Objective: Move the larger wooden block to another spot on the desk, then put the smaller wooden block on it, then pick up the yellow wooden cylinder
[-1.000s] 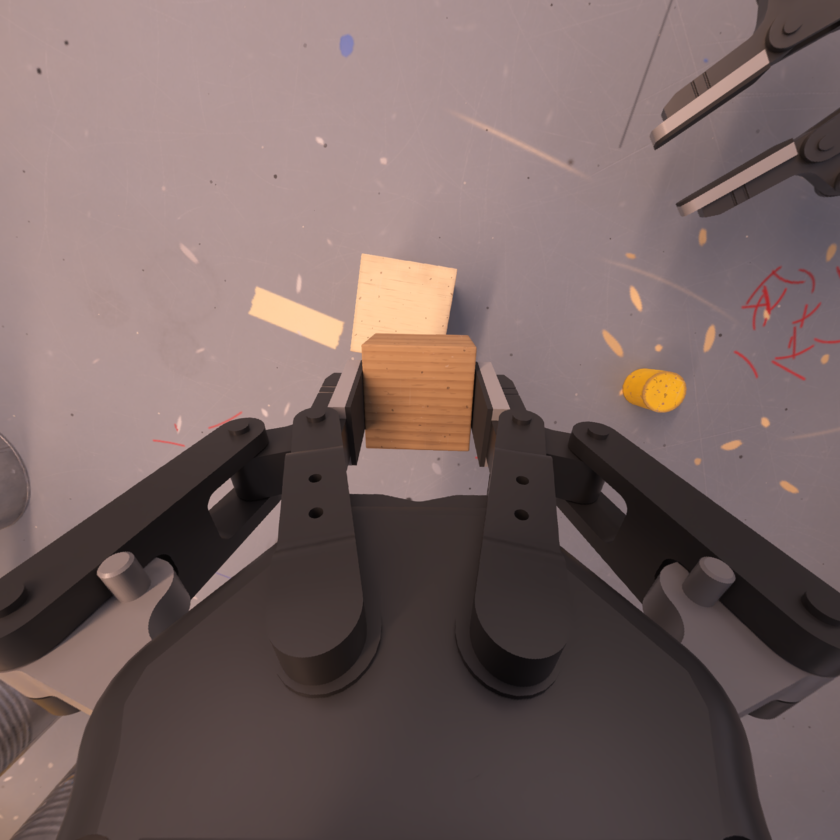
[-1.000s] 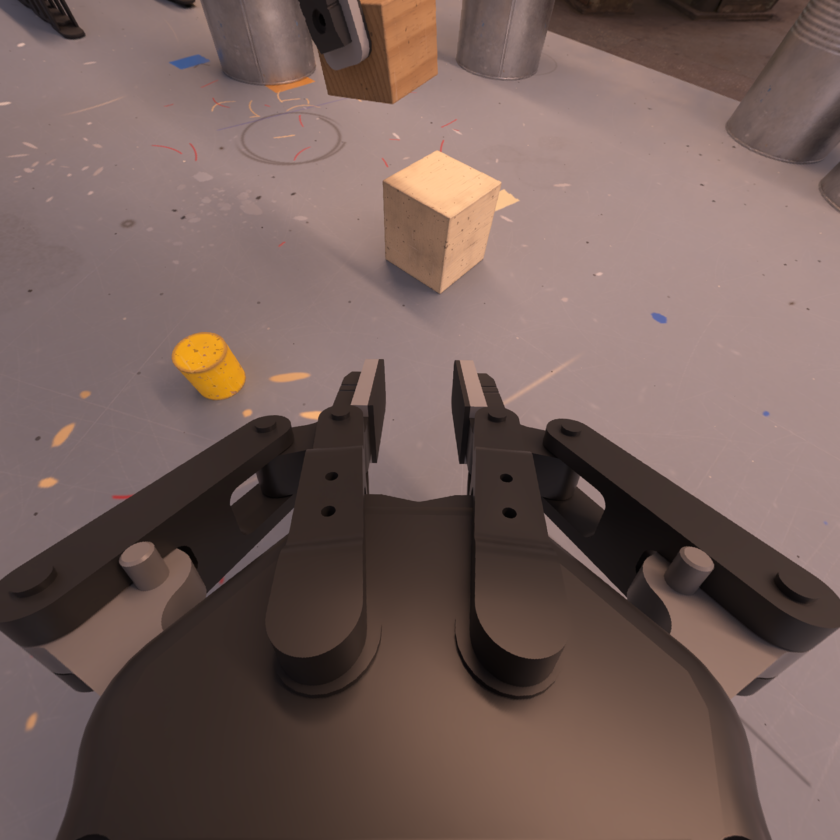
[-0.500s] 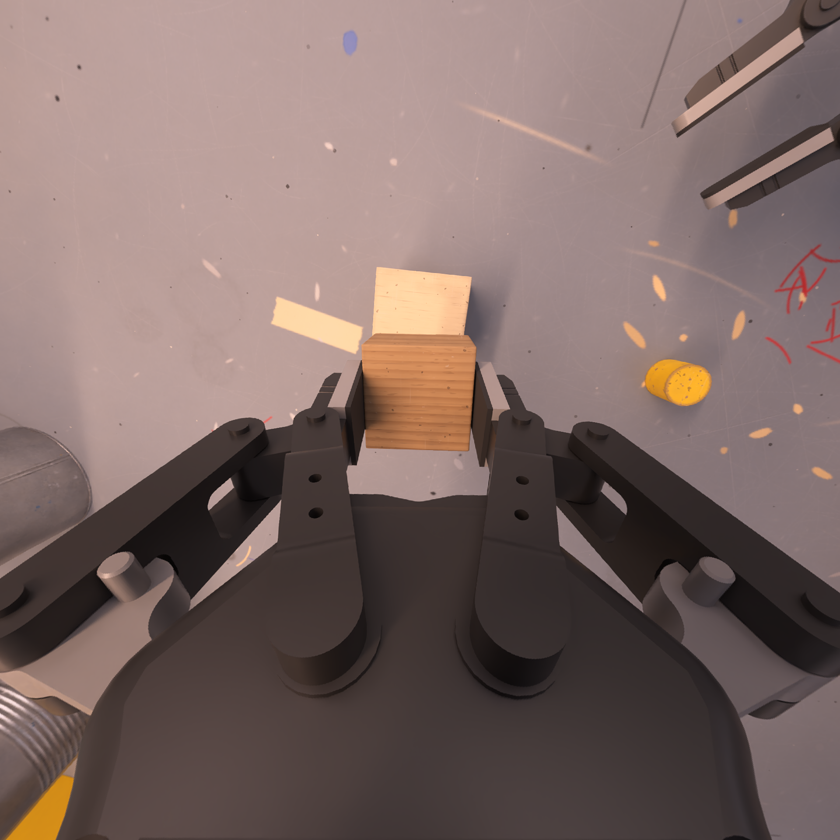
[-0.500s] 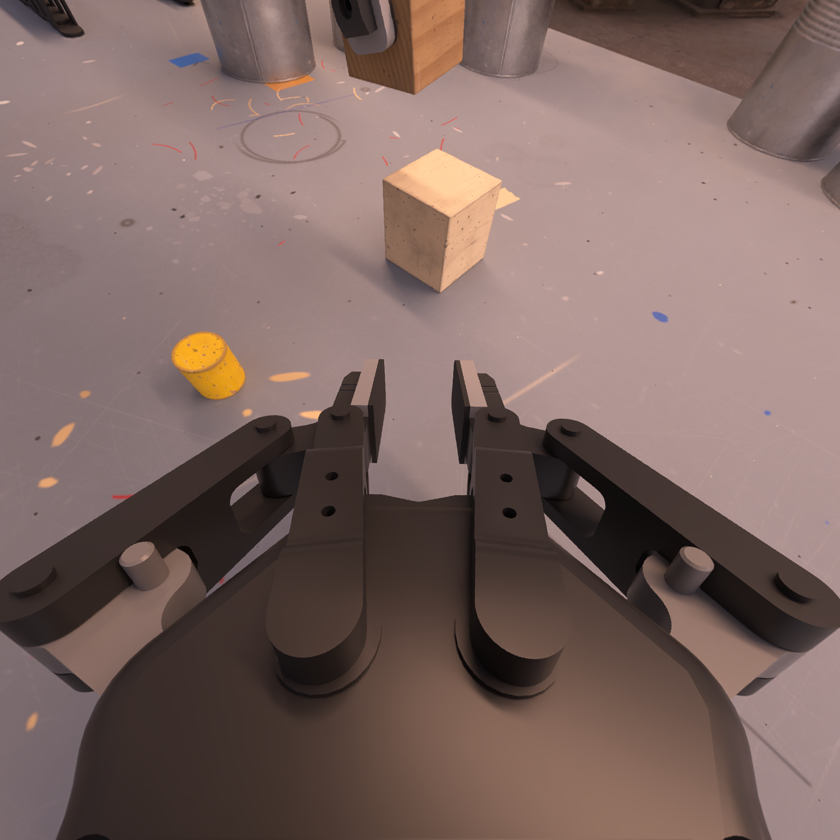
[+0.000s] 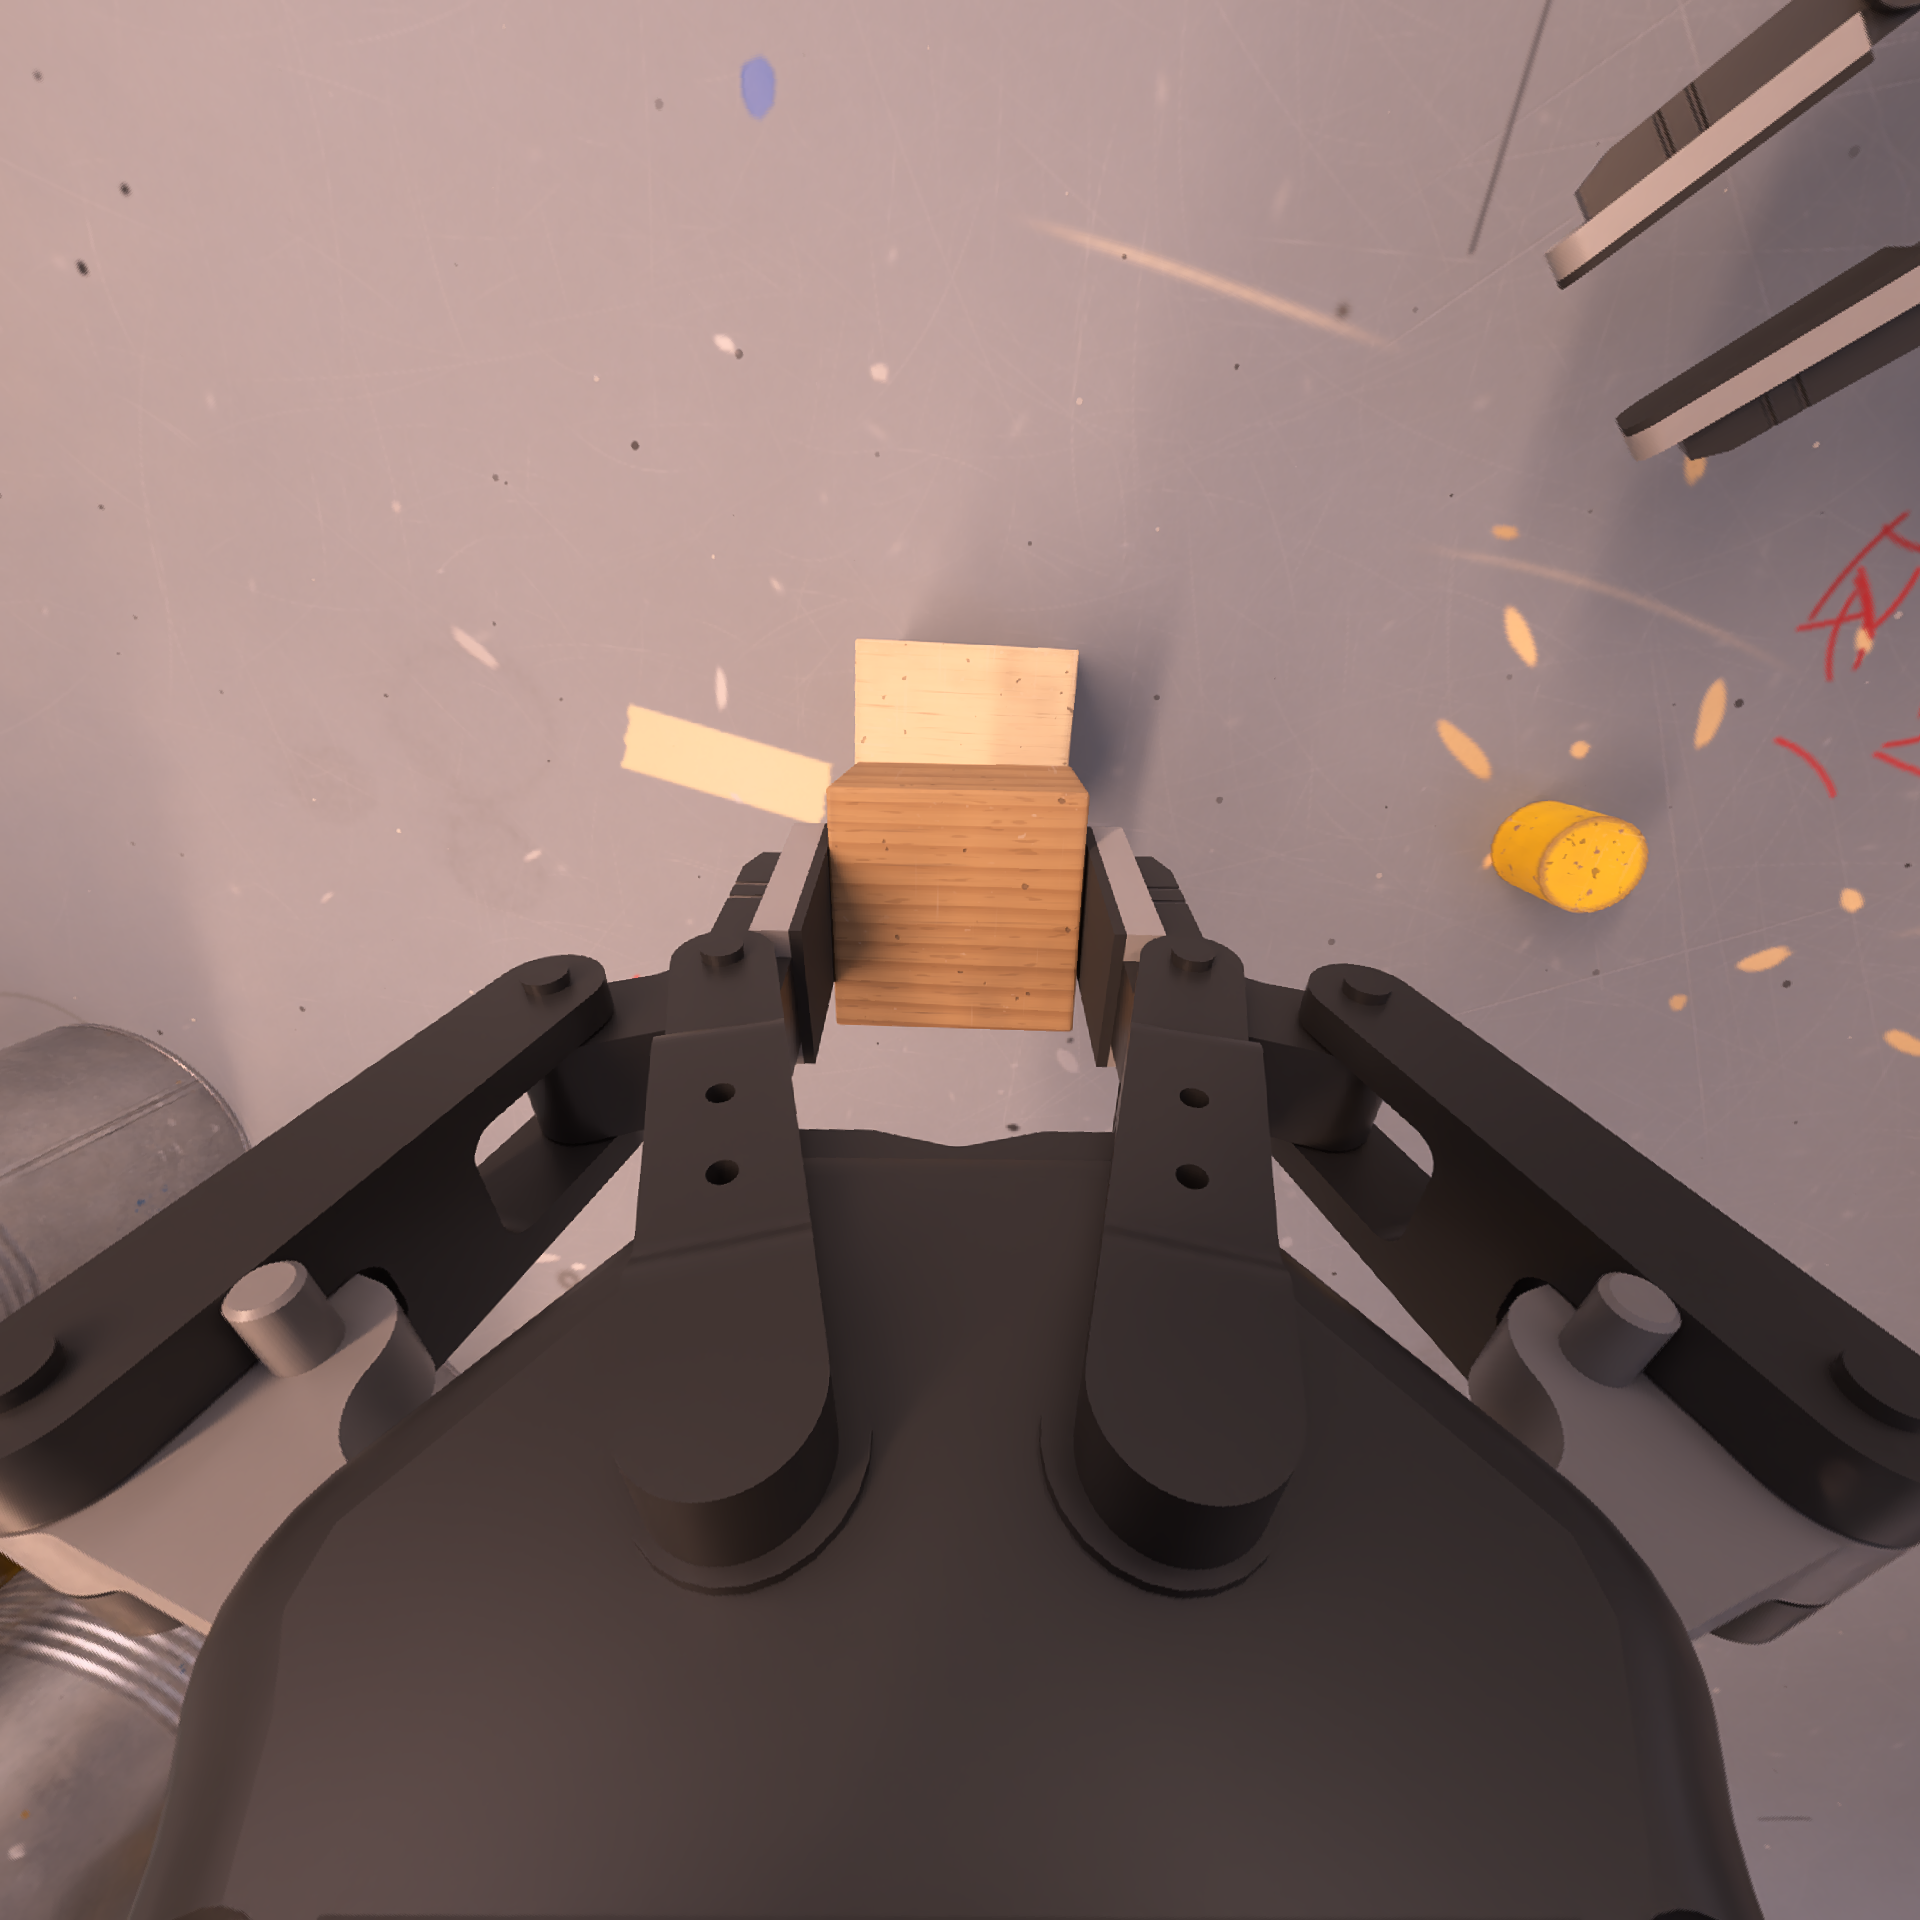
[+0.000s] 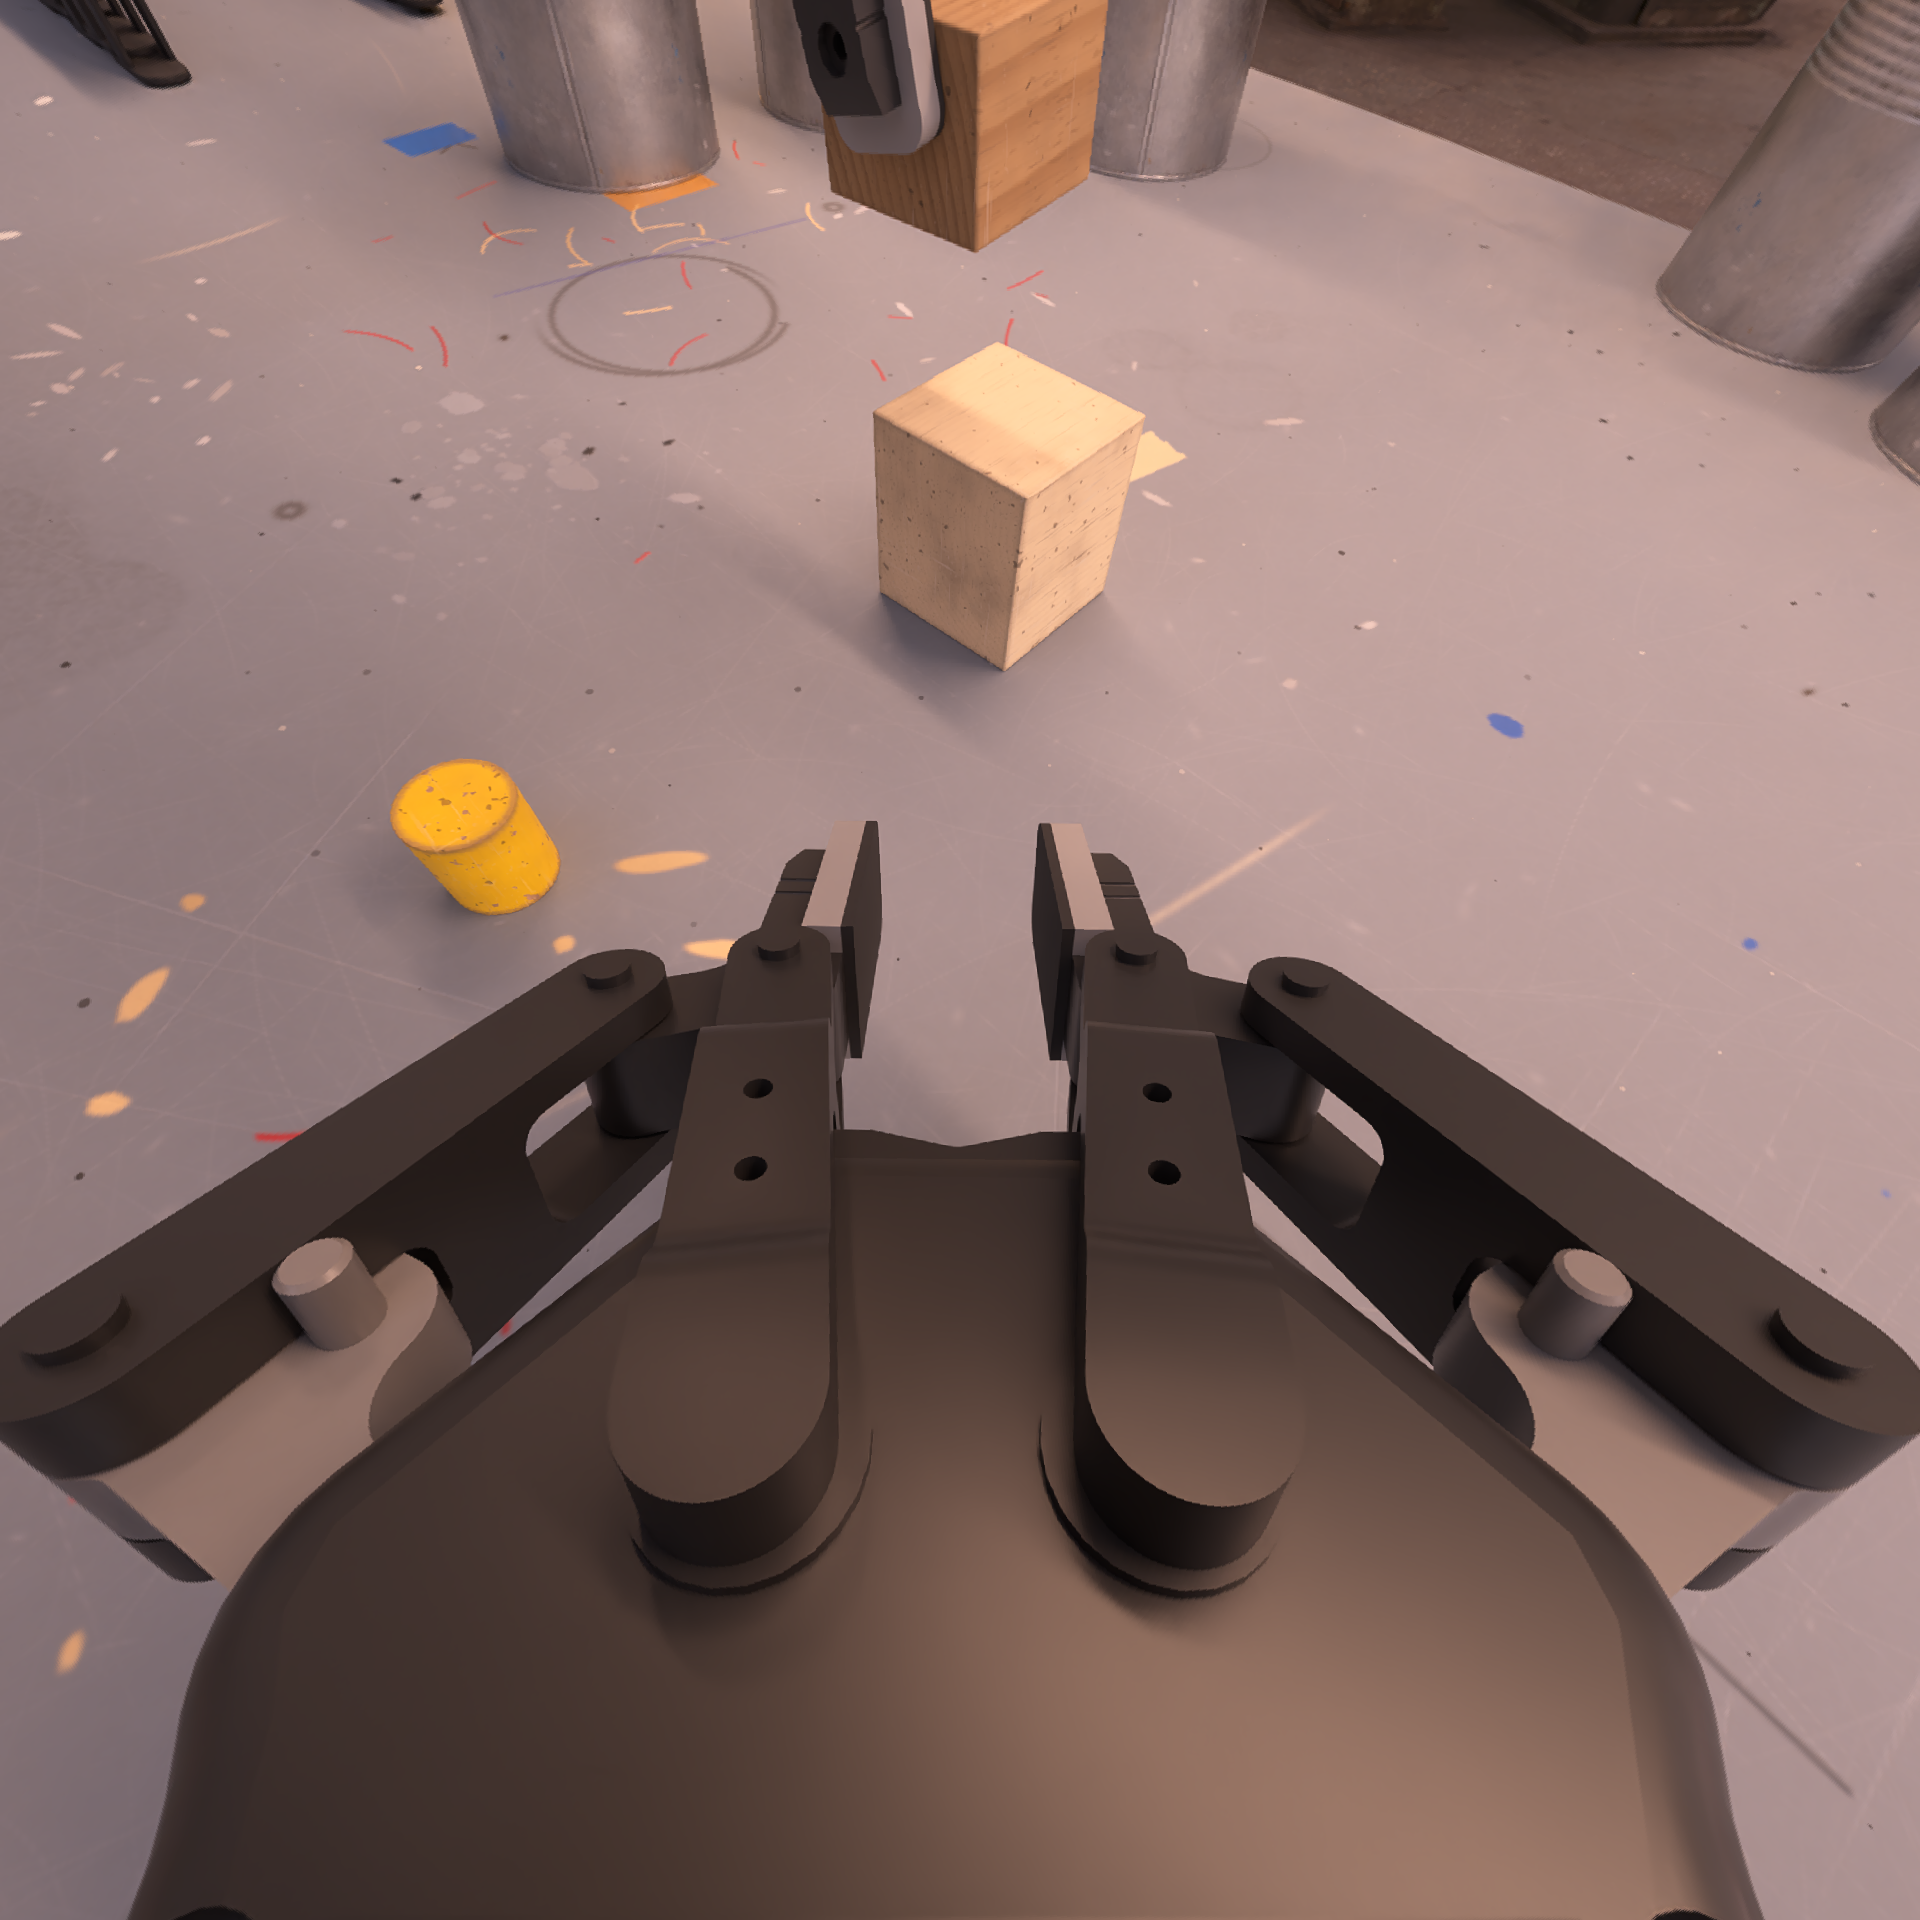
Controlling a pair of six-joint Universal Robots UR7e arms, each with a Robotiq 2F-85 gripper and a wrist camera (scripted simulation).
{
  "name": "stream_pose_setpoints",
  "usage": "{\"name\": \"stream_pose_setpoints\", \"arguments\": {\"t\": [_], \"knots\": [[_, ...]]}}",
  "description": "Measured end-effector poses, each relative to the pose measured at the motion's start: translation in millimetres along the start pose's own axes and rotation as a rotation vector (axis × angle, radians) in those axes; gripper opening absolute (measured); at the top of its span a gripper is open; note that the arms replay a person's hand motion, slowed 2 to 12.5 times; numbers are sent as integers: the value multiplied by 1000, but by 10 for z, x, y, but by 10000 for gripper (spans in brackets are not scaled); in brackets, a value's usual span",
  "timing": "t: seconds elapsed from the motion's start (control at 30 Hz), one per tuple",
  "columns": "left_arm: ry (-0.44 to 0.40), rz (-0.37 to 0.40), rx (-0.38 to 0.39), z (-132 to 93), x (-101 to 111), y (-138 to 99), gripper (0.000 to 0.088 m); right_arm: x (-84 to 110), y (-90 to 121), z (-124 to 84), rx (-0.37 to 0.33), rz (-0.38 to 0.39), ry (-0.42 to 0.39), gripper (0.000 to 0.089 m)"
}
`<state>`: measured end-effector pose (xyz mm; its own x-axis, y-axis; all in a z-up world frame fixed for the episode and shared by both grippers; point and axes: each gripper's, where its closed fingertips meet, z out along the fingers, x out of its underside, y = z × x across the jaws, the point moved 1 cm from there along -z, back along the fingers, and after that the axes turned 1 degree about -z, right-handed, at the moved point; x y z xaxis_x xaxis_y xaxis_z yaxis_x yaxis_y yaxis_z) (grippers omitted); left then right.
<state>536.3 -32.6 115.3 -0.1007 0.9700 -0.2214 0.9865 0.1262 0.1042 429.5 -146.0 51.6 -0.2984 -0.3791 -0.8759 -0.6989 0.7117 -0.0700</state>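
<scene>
My left gripper [image 5: 956,868] is shut on the brown wooden block [image 5: 954,904] and holds it in the air, above and slightly short of the pale wooden block [image 5: 966,701], which stands on the grey desk. In the right wrist view the brown block [image 6: 997,114] hangs high behind the pale block [image 6: 997,499], with a left finger [image 6: 873,62] on its side. The yellow wooden cylinder [image 5: 1569,857] stands on its end to the right, apart from both blocks; it also shows in the right wrist view [image 6: 478,836]. My right gripper [image 6: 956,883] is open and empty, low over the desk, short of the pale block.
Metal cans stand at the far edge [image 6: 592,83] [image 6: 1164,83] and at the right [image 6: 1808,229]; one is by my left gripper [image 5: 94,1132]. A pale tape strip [image 5: 722,764] lies beside the pale block. My right gripper's fingers [image 5: 1714,156] show top right in the left wrist view.
My left gripper has carried the brown block sideways, closer to directly over the pale block. The right gripper, pale block and cylinder have not moved.
</scene>
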Motion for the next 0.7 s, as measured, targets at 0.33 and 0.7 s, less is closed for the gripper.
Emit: {"name": "stream_pose_setpoints", "arguments": {"t": [0.33,0.7], "knots": [[35,20,17,48,-28,12,398,-2,-1,-2,2,-1,-2,268],[70,34,25,109,-43,33,398,-5,-1,-5,4,-2,-5,267]]}}
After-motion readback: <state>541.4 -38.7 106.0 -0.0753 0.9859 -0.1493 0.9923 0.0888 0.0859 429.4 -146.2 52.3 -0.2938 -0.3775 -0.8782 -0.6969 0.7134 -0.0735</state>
